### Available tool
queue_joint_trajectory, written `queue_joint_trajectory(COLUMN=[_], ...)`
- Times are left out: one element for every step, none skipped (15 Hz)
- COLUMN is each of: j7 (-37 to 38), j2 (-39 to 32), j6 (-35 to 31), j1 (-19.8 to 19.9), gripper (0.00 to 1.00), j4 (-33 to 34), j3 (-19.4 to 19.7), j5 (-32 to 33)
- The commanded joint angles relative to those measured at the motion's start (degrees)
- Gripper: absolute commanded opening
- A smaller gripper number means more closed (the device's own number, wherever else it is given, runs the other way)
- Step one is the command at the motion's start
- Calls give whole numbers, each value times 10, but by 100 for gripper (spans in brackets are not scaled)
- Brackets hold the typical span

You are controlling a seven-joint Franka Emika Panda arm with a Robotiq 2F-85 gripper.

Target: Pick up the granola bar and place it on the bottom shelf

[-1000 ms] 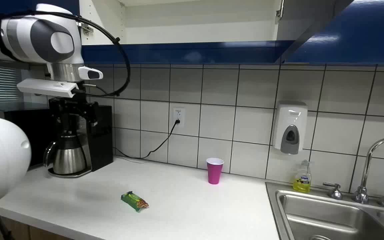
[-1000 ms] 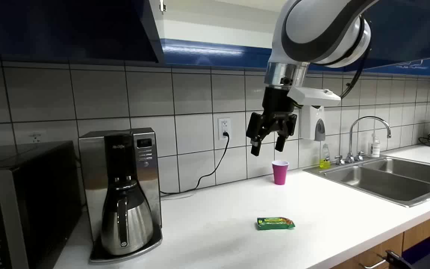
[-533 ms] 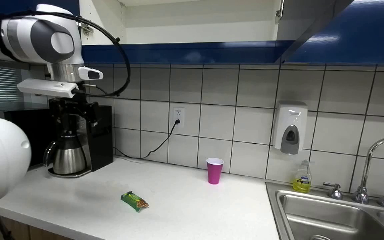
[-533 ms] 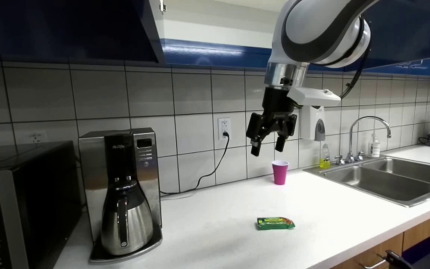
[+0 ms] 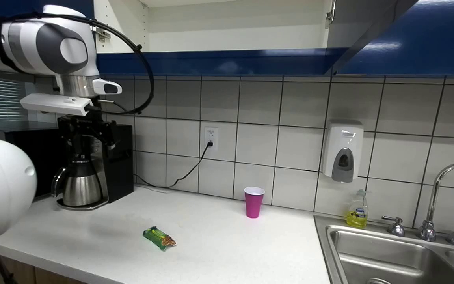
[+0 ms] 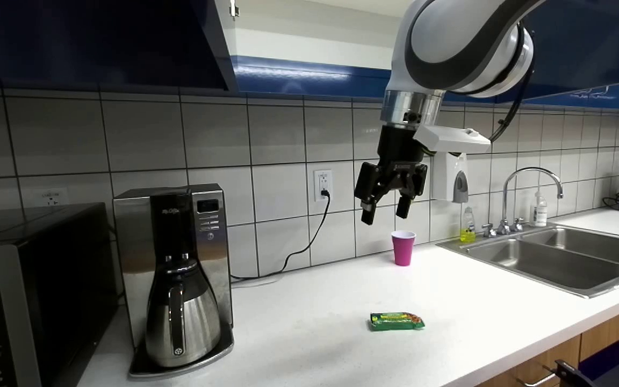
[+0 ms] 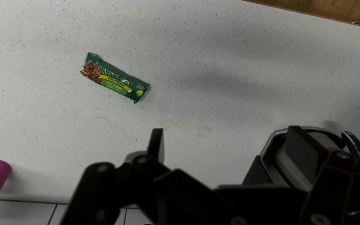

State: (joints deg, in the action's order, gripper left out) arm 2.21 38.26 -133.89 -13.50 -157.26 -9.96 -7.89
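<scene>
The granola bar is a small flat green packet with a brownish end. It lies on the white countertop in both exterior views (image 5: 159, 238) (image 6: 395, 321) and in the wrist view (image 7: 115, 78). My gripper (image 6: 385, 212) hangs pointing down, well above the countertop. In the wrist view its fingers (image 7: 228, 134) are wide apart with nothing between them, and the bar is off to the upper left of them. The overhead cabinet is open with a white interior. Its blue lower trim (image 5: 219, 63) shows, but the top face of the bottom shelf is hidden behind it.
A pink cup (image 6: 403, 249) stands near the tiled wall. A coffee maker with a steel carafe (image 6: 183, 317) and a black microwave (image 6: 46, 290) stand at one end. A steel sink (image 5: 380, 252) with a faucet is at the other. A soap dispenser (image 5: 343, 152) hangs on the wall.
</scene>
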Motion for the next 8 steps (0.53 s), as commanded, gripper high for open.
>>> queue_joint_trajectory(j7=[1,1,1,4,5,5,6,9], j2=[0,0,0,0,2,5,10,14], j6=[2,2,2,1,1,2,5,6], j1=[-2,-2,-2,1,5,8,12,17], gripper=[100,100,100,100,100,100,100,100], j4=[1,1,1,0,-3,-6,-10,-14], j3=[2,2,2,3,4,7,12,14], j5=[2,2,2,3,5,6,6,9])
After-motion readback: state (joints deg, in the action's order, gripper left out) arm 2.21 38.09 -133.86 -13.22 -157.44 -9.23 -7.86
